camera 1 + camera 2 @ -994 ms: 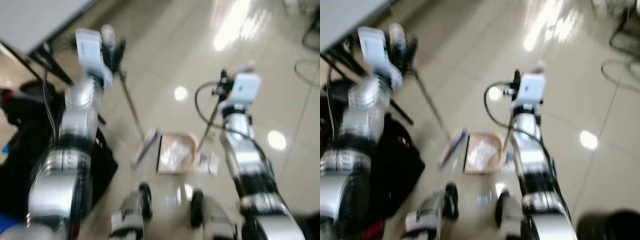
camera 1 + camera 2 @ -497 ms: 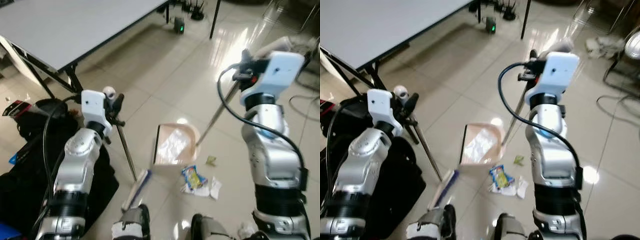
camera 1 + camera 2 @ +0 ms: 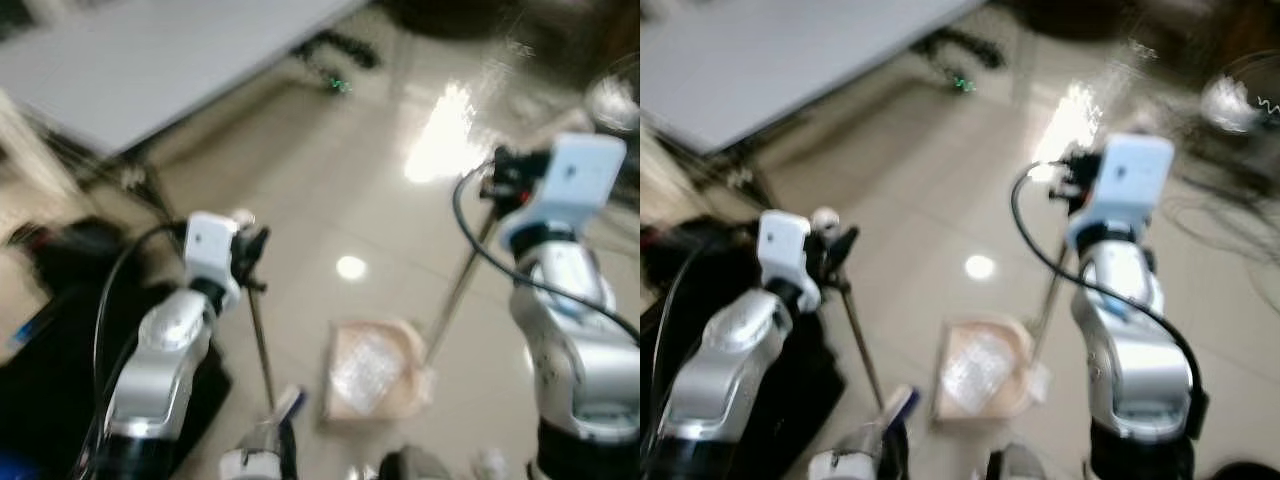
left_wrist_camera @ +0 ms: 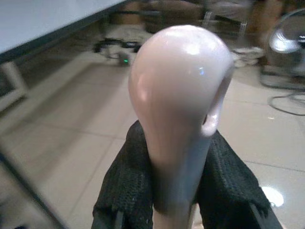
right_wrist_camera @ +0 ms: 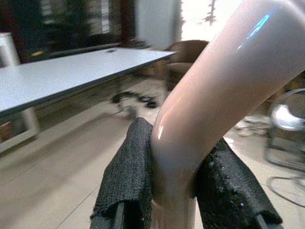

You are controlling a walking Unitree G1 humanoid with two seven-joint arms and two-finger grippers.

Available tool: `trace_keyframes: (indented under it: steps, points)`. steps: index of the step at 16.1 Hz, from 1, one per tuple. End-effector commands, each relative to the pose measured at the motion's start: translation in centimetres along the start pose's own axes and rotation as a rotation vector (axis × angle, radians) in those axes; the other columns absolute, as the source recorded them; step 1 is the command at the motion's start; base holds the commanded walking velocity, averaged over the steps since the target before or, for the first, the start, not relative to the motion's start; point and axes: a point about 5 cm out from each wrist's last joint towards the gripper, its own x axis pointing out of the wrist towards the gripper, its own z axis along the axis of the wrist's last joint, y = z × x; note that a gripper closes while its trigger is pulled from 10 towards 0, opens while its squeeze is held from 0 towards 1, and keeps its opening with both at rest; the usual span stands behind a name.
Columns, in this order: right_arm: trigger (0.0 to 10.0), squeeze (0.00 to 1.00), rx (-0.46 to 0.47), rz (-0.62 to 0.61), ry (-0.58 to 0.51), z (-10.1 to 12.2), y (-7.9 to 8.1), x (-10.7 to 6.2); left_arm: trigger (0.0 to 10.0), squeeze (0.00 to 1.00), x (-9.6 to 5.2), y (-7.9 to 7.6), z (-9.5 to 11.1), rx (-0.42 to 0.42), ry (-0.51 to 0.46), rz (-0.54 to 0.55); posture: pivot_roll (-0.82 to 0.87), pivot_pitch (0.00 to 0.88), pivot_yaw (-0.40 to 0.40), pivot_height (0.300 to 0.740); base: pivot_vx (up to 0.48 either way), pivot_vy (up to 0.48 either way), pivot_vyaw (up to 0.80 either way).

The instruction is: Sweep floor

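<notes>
Left gripper point(image 4: 178, 191) is clamped tight around the knobby top of the broom handle point(image 4: 178, 105), and the wrist view shows both black pads pressed against the pale plastic. Right gripper point(image 5: 174, 191) is doing the same thing on the curved grip of the dustpan handle point(image 5: 209, 105), fingers squeezed onto it with no gap. From the head camera the broom point(image 3: 262, 350) slants down from the left arm to its brush end by the robot's feet, and the dustpan point(image 3: 375, 370) is held a little above the tiled floor point(image 3: 330, 190) just in front, with whitish scraps already lying inside it. Big change from half a second ago: the colorful wrapper and torn paper bits that were lying just past the pan's near side can't be made out anymore, though the whole view has also swung and gone blurry, so the head clearly moved and I honestly can't tell whether that litter got covered, pushed in, or just slid out of frame. The pan also sits nearer the robot's feet in the picture now, which could be camera shift too. My read is the sweep is partway done: some rubbish is collected, and the leftover bits outside the pan likely need one more push from the broom. Table point(image 3: 150, 70) and a black bag point(image 3: 40, 340) are off to the left.
</notes>
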Motion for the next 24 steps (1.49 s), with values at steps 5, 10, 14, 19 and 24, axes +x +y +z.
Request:
trace_keyframes:
  steps: [5,10,14,19,24]
  points:
    - [10.0,0.0,-0.022,-0.007,-0.044,1.2,-0.5,-1.3,10.0,0.0,-0.7,-1.1,0.9,0.058,0.02,-0.047,-0.04,0.107,0.074,0.74,0.0,0.0,0.0]
    - [10.0,0.0,-0.023,-0.002,-0.065,-0.3,-0.5,-2.6,10.0,0.0,-0.4,-1.1,1.3,0.068,0.012,-0.037,-0.03,0.113,0.084,0.74,0.0,0.0,0.0]
    - [10.0,0.0,-0.067,-0.028,-0.026,-2.1,-0.6,-3.4,10.0,0.0,0.0,-0.8,1.5,0.048,0.006,-0.017,-0.04,0.115,0.081,0.74,0.0,0.0,0.0]
    - [10.0,0.0,-0.102,-0.068,0.037,-3.9,-1.2,-3.9,10.0,0.0,0.5,-1.1,1.2,0.044,0.008,-0.025,-0.04,0.115,0.077,0.74,0.0,0.0,-0.16]
    - [10.0,0.0,-0.074,-0.078,0.033,-3.6,-1.0,-3.7,10.0,0.0,0.7,-1.4,1.4,0.065,-0.007,-0.049,-0.05,0.108,0.072,0.74,0.0,-0.052,-0.78]
